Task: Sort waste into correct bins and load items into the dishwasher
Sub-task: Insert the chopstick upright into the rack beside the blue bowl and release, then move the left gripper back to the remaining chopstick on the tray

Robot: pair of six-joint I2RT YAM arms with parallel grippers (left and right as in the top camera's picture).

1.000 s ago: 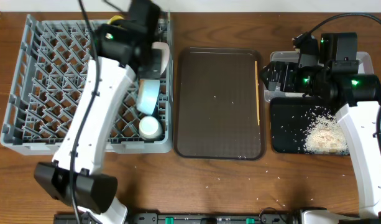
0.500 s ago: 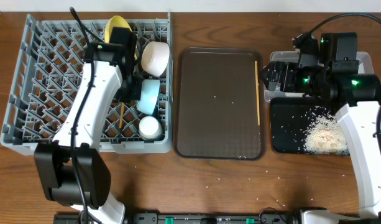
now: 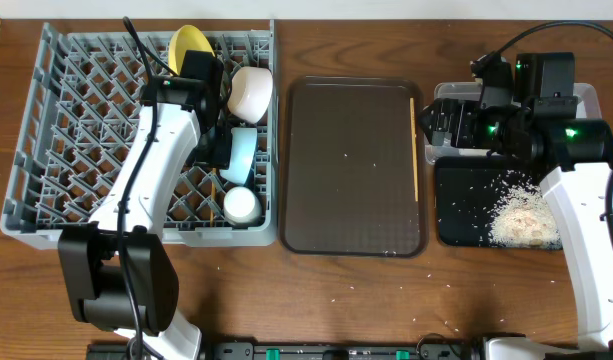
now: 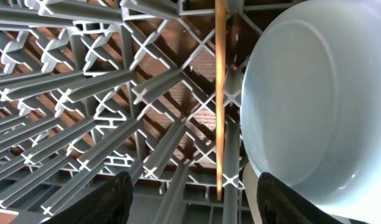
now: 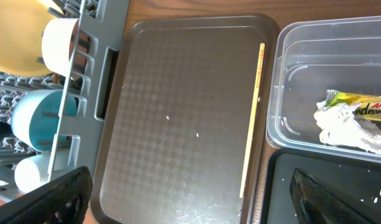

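Left end effector (image 4: 191, 194) gapes over chopstick (image 4: 220, 93), seemingly empty; right end effector (image 5: 190, 200) wide, empty.

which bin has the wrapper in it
The clear container, with the wrapper lying inside; the black tray beside it holds rice crumbs.
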